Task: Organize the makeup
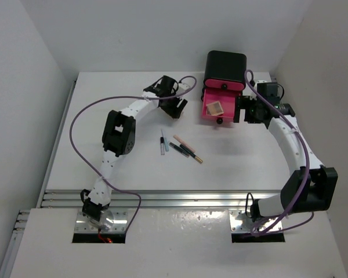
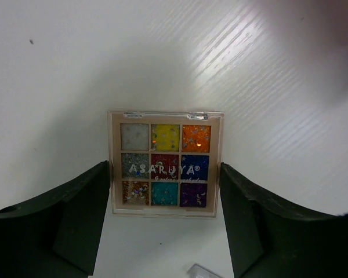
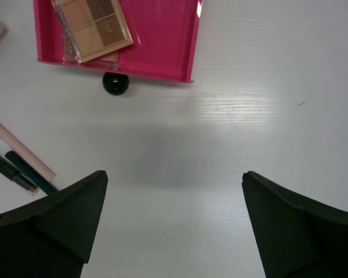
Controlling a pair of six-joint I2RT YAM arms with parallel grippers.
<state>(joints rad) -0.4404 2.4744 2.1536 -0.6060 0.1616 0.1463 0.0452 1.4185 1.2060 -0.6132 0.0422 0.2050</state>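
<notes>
On the left, my left gripper (image 1: 175, 106) hung low over the far middle of the white table (image 1: 104, 162), and my wrist camera showed a square palette (image 2: 165, 165) of nine glittery colour pans held just above the tabletop between my left fingers (image 2: 87, 214). One dark finger stood against each side edge of the palette. They were pressing it, not only flanking it, and the palette was off the table. Nearer the middle of the table, a loose cluster of thin sticks lay apart from both grippers: a silver-blue stick (image 1: 162, 142), a peach stick (image 1: 184, 143) and a black stick (image 1: 178, 150) just beside it, all roughly side by side. Right of those, the black box (image 1: 225, 68) sat at the far edge with one pink drawer (image 3: 162, 35) pulled out toward me, its black knob (image 3: 115, 83) at the near lip. A second palette (image 3: 95, 26) in beige and brown shades rested tilted inside that drawer, toward its left side. Furthest right, my right gripper (image 3: 174, 174) hovered over bare tabletop just beside the drawer, its fingers spread wide apart with nothing between them.
</notes>
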